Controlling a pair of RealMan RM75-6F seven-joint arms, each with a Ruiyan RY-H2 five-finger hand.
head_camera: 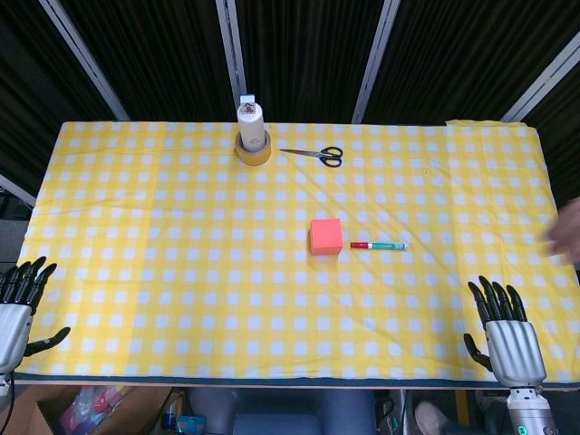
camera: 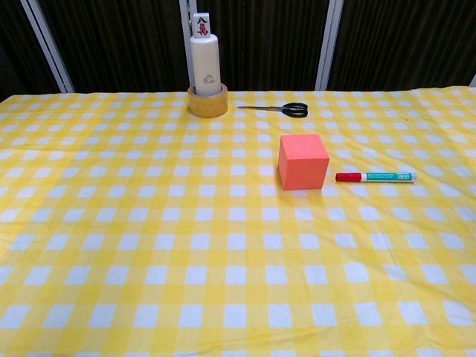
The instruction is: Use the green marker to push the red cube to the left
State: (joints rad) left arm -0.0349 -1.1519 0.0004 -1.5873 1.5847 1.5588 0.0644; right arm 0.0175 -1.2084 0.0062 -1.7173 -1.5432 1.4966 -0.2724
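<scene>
Near mid-worktop the cube (head_camera: 326, 236) sits just left of the marker (head_camera: 379, 246), apart from it. Only the head view shows the hands, both empty with fingers spread at the near edge: left hand (head_camera: 20, 304) cut off at the corner, right hand (head_camera: 506, 328) well apart.

This looks like a robotics lab test station: a bench (head_camera: 136, 272) draped in a yellow checked cloth (camera: 149, 245), backed by dark slatted panels (head_camera: 299, 54) with metal struts (head_camera: 234, 50), boxes underneath.
</scene>
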